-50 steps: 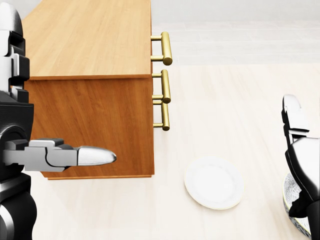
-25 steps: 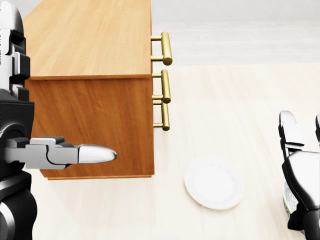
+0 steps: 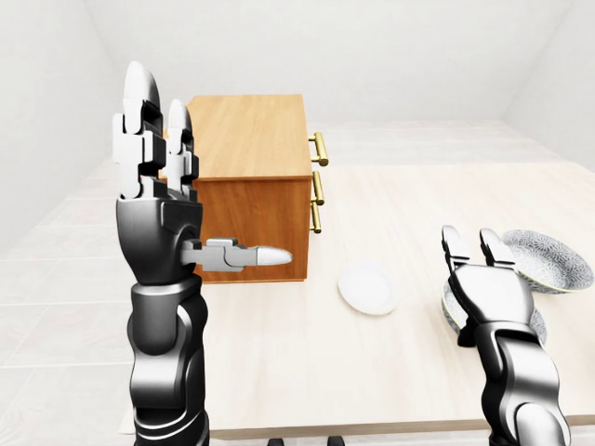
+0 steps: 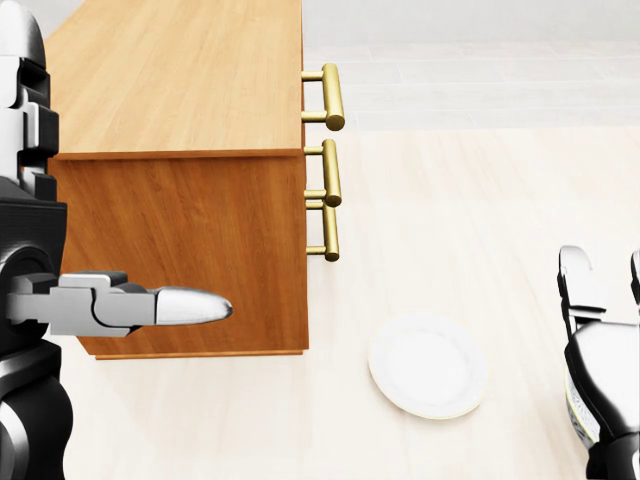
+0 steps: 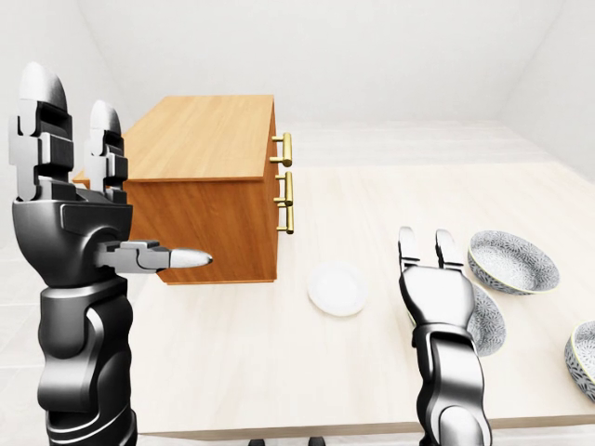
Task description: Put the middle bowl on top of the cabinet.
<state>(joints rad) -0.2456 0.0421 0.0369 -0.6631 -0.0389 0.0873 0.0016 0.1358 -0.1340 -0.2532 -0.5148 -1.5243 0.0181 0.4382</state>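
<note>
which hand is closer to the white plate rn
Right. The right hand hangs open just right of the white plate, over a patterned bowl. The left hand is raised open far to its left, by the cabinet.

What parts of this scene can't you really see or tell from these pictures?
- Middle bowl: mostly hidden behind the right robot hand in both eye views.
- Third bowl: cut by the right-eye view's right edge.
- Cabinet drawer fronts: seen edge-on; only the brass handles show.
- White plate: too plain to judge its depth.
</note>
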